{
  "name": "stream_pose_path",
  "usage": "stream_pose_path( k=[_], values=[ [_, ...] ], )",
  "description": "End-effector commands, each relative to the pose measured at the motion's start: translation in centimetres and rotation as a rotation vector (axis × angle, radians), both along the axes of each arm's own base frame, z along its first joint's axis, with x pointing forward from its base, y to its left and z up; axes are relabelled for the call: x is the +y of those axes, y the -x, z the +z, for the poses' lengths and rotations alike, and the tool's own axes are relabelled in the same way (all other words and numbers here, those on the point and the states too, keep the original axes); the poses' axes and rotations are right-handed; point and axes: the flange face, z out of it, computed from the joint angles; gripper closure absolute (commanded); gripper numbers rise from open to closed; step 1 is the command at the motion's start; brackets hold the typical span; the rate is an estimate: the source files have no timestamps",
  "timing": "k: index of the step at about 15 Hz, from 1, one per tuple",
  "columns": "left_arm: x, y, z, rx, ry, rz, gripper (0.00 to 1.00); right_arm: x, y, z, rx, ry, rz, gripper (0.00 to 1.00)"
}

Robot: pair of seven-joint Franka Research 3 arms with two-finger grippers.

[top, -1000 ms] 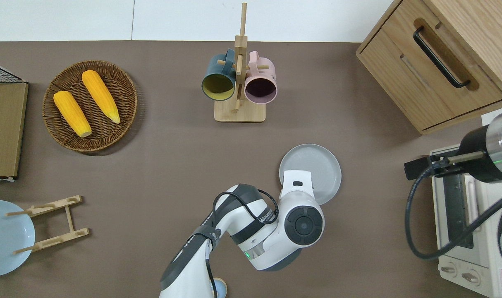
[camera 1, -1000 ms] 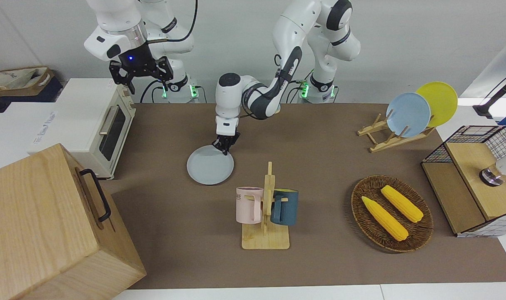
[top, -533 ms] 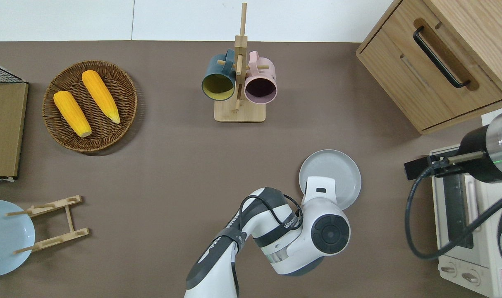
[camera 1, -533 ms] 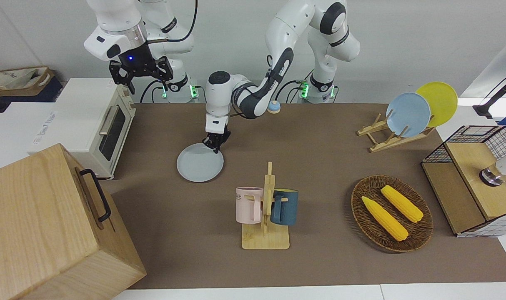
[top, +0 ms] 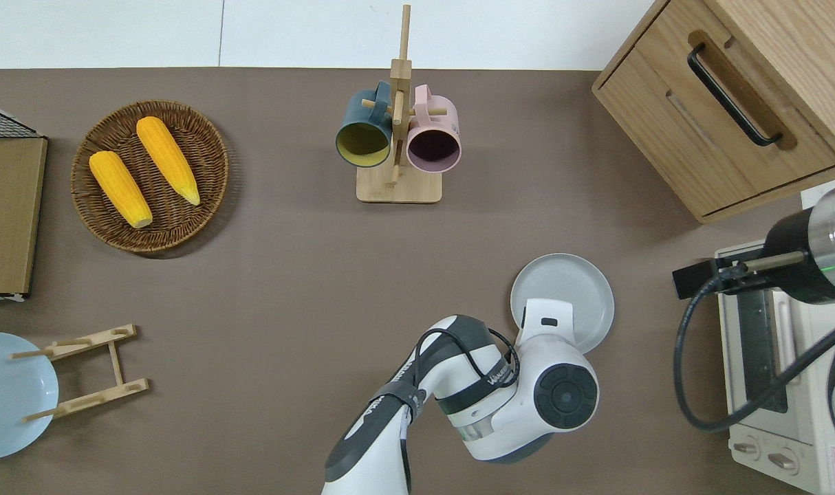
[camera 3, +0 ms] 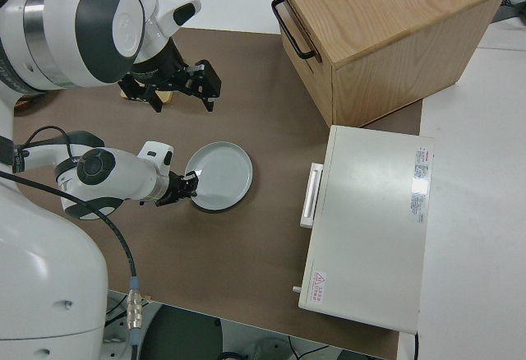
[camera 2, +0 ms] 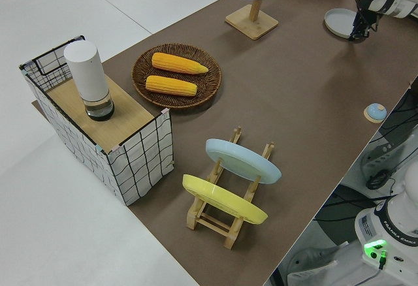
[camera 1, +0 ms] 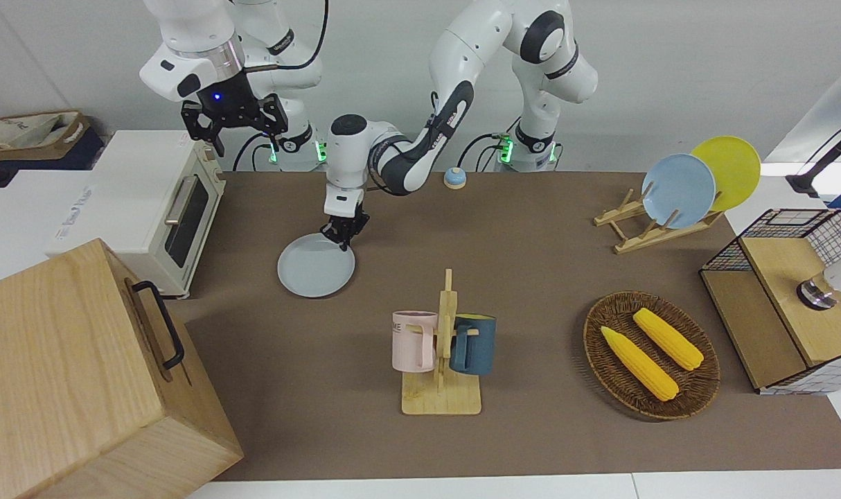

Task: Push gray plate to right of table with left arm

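The gray plate (camera 1: 316, 269) lies flat on the brown table (camera 1: 531, 277), a little way from the toaster oven. It also shows in the overhead view (top: 565, 292) and the right side view (camera 3: 220, 175). My left gripper (camera 1: 341, 239) points down with its fingers together. Its tips touch the plate's rim on the part nearest the robots and the left arm's end. The right side view shows it (camera 3: 189, 186) at that rim. In the overhead view the wrist hides the tips. My right gripper (camera 1: 239, 130) is parked, open and empty.
A white toaster oven (camera 1: 164, 208) and a wooden cabinet (camera 1: 81, 374) stand at the right arm's end. A mug rack (camera 1: 441, 346) stands mid-table, farther from the robots. A corn basket (camera 1: 650, 355), a plate rack (camera 1: 642, 232) and a wire basket (camera 1: 788, 298) are toward the left arm's end.
My left gripper has slid toward the right arm's end of the table, and the gray plate has moved with it, closer to the toaster oven. The right arm has not moved.
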Motion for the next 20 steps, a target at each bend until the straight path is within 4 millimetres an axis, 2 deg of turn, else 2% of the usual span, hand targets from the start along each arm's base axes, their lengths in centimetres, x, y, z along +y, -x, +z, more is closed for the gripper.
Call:
stream_pose_path(
  k=[1,4,5,6,7,9,10,11,14,17,20],
  values=[
    [-0.9,0.4,-2.7,0.026,-0.049,-0.001,0.95,-0.2,0.2,0.4,0.005,-0.009,-0.008,0.017],
    [-0.4,-0.6,-1.5,0.031,-0.068,0.011,0.80,-0.2,0.2,0.4,0.005,-0.009,-0.008,0.017],
    [-0.2,-1.0,-1.2,0.030,-0.073,0.014,0.69,-0.2,0.2,0.4,0.005,-0.009,-0.008,0.017],
    [-0.2,-1.2,-0.6,0.027,-0.072,0.015,0.51,-0.2,0.2,0.4,0.005,-0.009,-0.005,0.017],
    [-0.2,-1.4,0.3,0.024,-0.069,0.018,0.47,-0.2,0.2,0.4,0.005,-0.009,-0.006,0.017],
    [0.9,-2.7,1.6,0.019,-0.072,0.043,0.31,-0.2,0.2,0.4,0.005,-0.009,-0.008,0.017],
    [1.4,-3.2,2.2,0.022,-0.078,0.053,0.13,-0.2,0.2,0.4,0.005,-0.009,-0.006,0.017],
    [1.8,-3.6,2.9,0.019,-0.086,0.055,0.04,-0.2,0.2,0.4,0.005,-0.009,-0.008,0.017],
    [2.4,-3.7,5.3,0.019,-0.112,0.032,0.01,-0.2,0.2,0.4,0.005,-0.009,-0.006,0.017],
    [5.1,-5.6,8.1,0.034,-0.167,-0.050,0.01,-0.2,0.2,0.4,0.005,-0.009,-0.008,0.017],
    [8.9,-7.0,11.5,0.097,-0.215,-0.137,0.01,-0.2,0.2,0.4,0.005,-0.009,-0.008,0.017]
  ],
)
